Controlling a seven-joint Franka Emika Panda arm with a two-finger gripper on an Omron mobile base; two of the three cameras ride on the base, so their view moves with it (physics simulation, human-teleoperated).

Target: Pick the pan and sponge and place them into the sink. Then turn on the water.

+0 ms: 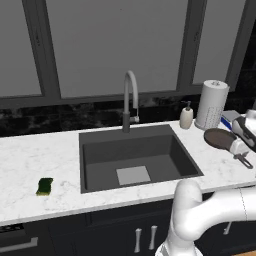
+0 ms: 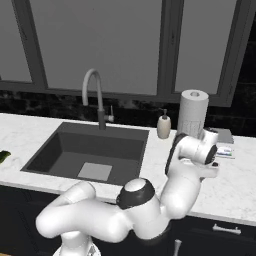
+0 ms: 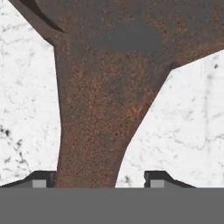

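- We see the pan [image 1: 220, 138] on the marble counter [image 1: 30, 160] right of the sink [image 1: 95, 172], its round dark-brown bowl just in front of the paper towel roll [image 1: 212, 104] and its long handle running toward the near right.
- In the hand view the pan's rusty-brown handle [image 3: 94, 131] comes up between the two dark finger tips [image 3: 41, 178], broadening toward the bowl at the top of that view.
- The handle lies close against one finger tip, while a strip of bare marble shows between it and the other.
- The gripper [image 3: 96, 181] straddles the handle with its jaws parted wider than the handle; we cannot tell whether either pad touches it yet, and nothing is clamped.
- In the left base view the white hand [image 1: 239, 141] sits low over the handle, at the right edge.
- The sink's dark basin has a lighter square at its bottom, with the gooseneck faucet [image 1: 129, 97] behind it at the far rim.
- A soap-pump bottle [image 1: 186, 116] stands between faucet and paper towel roll.
- The sponge [image 1: 44, 186] lies on the counter well to the left of the sink, near the front edge.
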